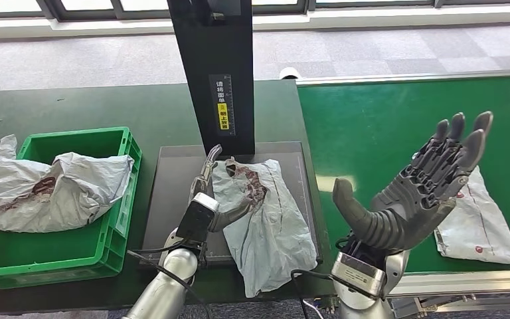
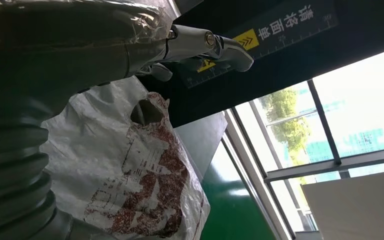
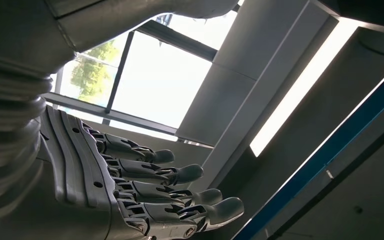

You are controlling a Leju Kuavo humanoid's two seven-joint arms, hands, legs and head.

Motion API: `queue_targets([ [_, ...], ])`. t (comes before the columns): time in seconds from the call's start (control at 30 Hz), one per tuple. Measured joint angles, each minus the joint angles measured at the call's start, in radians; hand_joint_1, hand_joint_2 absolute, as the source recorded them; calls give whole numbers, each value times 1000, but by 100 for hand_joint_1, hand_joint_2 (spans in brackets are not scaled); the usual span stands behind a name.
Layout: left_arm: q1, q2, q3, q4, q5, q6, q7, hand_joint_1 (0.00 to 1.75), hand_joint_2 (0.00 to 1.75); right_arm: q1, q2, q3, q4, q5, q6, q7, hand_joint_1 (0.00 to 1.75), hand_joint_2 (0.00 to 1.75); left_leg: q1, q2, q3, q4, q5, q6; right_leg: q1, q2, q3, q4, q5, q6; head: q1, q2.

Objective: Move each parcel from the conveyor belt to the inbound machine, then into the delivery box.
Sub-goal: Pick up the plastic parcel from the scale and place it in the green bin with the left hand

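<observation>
My left hand [image 1: 207,199] is open at 1 parcel [image 1: 265,219] on the scanner plate [image 1: 166,199]; next, lift it to the green box [image 1: 116,143] beside. My right hand [image 1: 418,193] hovers spread, empty.

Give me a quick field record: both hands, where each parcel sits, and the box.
left robot hand: open, by the parcel on the scanner, at its edge
right robot hand: open, raised above the belt, holding nothing
scanner plate: dark, below the black post
conveyor belt: one parcel on the belt, near the right hand
green box: holds one crumpled parcel
step: scanner parcel not yet in the box
</observation>
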Motion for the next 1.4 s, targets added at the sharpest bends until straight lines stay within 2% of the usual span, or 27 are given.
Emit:
queue_targets([
  [0.27,-53,-10,-99,156,33,19,89,0,175,-1,0,0,10,-1,0,0,0,175,0,0,0,0,0,0,0,0,0,0,0,0,0,0],
  [0.5,-105,-10,-275,315,20,63,257,0,175,-1,0,0,10,0,0,0,0,175,0,0,0,0,0,0,0,0,0,0,0,0,0,0],
  [0.67,-136,-10,-391,380,7,71,322,0,175,-1,0,0,10,1,0,0,0,175,0,-1,0,0,0,0,0,-1,1,0,0,0,0,0],
  [0.7,-141,-10,-410,389,6,71,328,6,175,-1,0,0,10,2,0,0,0,175,0,-2,0,0,0,0,0,-1,2,0,0,0,0,0],
  [0.8,-152,-10,-447,406,5,71,337,137,175,-1,0,0,10,2,0,0,0,175,0,-2,1,0,0,0,0,-1,2,0,0,0,0,0],
  [0.83,-155,-10,-457,410,4,72,341,175,175,-1,0,-1,10,2,0,0,0,175,0,-2,1,0,0,0,0,-1,2,0,0,0,0,0],
  [1.03,-173,-10,-524,429,-2,87,373,175,175,-1,0,-2,10,4,0,0,0,175,0,-2,2,0,0,1,0,-2,4,0,0,0,0,0],
  [1.4,-196,-10,-591,447,-22,129,416,175,175,1,0,-7,10,7,0,0,0,175,0,-2,4,0,0,1,0,-2,6,0,0,0,0,0],
])
